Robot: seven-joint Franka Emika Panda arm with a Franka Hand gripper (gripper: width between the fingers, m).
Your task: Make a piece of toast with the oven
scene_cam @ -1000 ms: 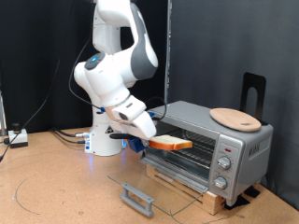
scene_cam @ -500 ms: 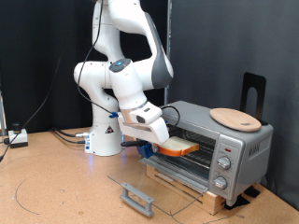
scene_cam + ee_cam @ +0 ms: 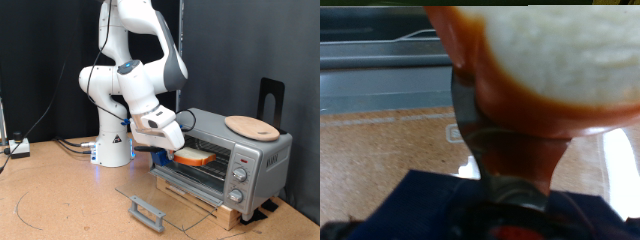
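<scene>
Exterior view, change: since half a second ago the arm has pushed slightly further toward the exterior view's right, so the piece of toast (image 3: 196, 157) now reaches deeper into the mouth of the oven (image 3: 222, 155); a second ago it was still out in front of the opening.
Exterior view, gripper: the gripper (image 3: 172, 146) sits at the left front corner of the oven, tilted down toward the cavity, clenched on the handle of a spatula that carries the slice.
Exterior view, toast: flat and roughly level, its far half inside the open cavity, above the rack; whether it touches the rack cannot be told.
Exterior view, oven: it stands on a low wooden base at the desk's right side, with its glass door (image 3: 165, 200) folded down flat toward the desk's front edge, handle outermost.
Exterior view, other things: a round wooden board (image 3: 251, 126) lies on the oven's top near its right rear corner, well apart from the gripper.
Wrist view, toast: the piece of toast (image 3: 565, 55) fills the upper part of the picture, pale face and orange-brown crust, very close to the lens.
Wrist view, jaws: the spatula's metal neck runs out from between the jaws and under the crust edge.
Wrist view, surroundings: beyond the slice the oven's grey metal (image 3: 380, 75) shows, blurred.
</scene>
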